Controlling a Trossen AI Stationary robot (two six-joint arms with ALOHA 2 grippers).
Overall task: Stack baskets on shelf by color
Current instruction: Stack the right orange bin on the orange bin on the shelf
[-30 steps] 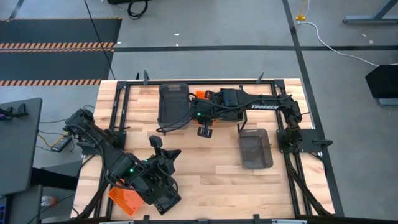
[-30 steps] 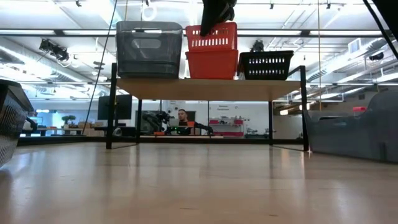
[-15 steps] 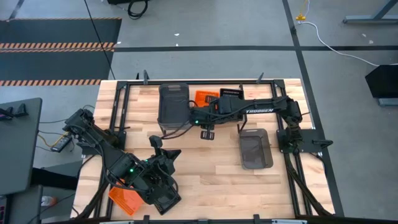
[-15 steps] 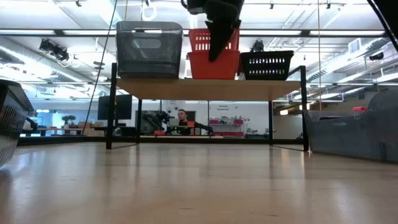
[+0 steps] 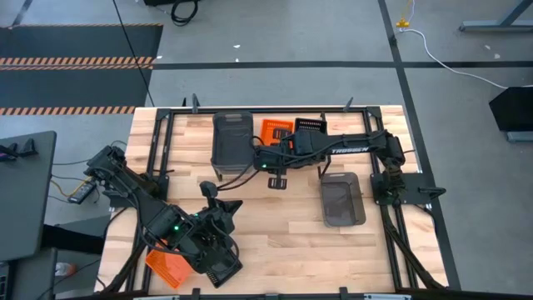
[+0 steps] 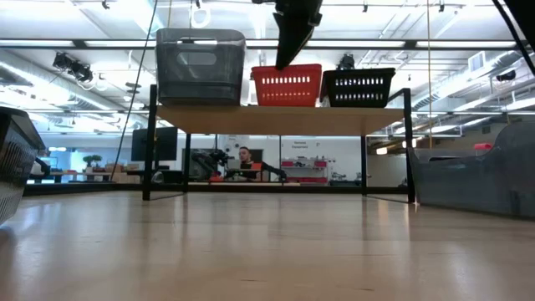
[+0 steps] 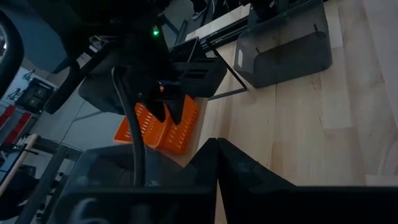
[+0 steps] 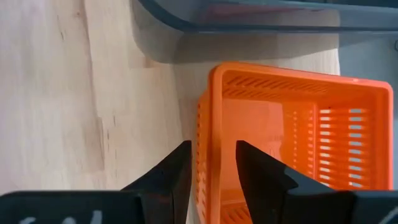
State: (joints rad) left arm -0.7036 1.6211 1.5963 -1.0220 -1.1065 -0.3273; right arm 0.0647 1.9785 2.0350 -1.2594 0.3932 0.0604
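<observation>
At the table's front left, your left gripper (image 5: 218, 254) waits, shut, as far as can be judged, on nothing. On the shelf (image 6: 280, 119) the middle orange basket (image 6: 287, 86), which rode high over its fellow a second ago, now sits nested level. The right gripper (image 6: 288, 54) stands over its rim with fingers parted and the wall loose between them, so that placement looks done. You cannot count the nested orange baskets.
</observation>
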